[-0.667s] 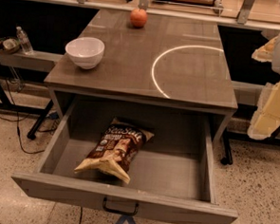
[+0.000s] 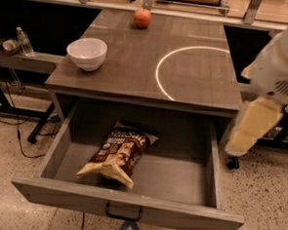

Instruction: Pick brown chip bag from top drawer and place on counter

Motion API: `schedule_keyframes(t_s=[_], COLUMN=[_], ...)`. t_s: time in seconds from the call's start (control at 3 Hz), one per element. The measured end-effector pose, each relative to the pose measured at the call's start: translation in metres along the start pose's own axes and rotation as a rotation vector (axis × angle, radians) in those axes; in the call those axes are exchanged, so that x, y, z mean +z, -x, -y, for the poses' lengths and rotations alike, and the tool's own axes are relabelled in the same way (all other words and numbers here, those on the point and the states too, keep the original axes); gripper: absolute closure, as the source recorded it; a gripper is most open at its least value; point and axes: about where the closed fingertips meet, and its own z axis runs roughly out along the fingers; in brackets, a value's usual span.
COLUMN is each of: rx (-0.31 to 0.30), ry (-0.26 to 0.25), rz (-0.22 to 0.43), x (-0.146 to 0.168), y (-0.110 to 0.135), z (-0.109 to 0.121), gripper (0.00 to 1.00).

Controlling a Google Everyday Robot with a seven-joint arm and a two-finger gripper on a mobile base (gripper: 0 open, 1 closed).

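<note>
Right of the top drawer (image 2: 128, 206), outside its side wall, your gripper (image 2: 253, 126) hangs; it is spread open. The brown chip bag (image 2: 119, 152) lies inside the drawer, left of its centre.

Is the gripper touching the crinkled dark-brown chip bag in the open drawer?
Apart. The camera view shows the gripper outside the right wall of the grey wooden drawer, while the crinkled dark-brown chip bag lies on its floor, left of centre.
</note>
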Motion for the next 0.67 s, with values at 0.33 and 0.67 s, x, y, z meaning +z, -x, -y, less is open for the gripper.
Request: schedule_keyframes(t_s=[0.33, 0.67], rx=[0.086, 0.167], ry=[0.018, 0.018], rz=[-0.046, -0.060], x=[0.044, 0.069], y=[0.027, 0.053], z=[-0.032, -0.048], gripper=[0.00, 0.00])
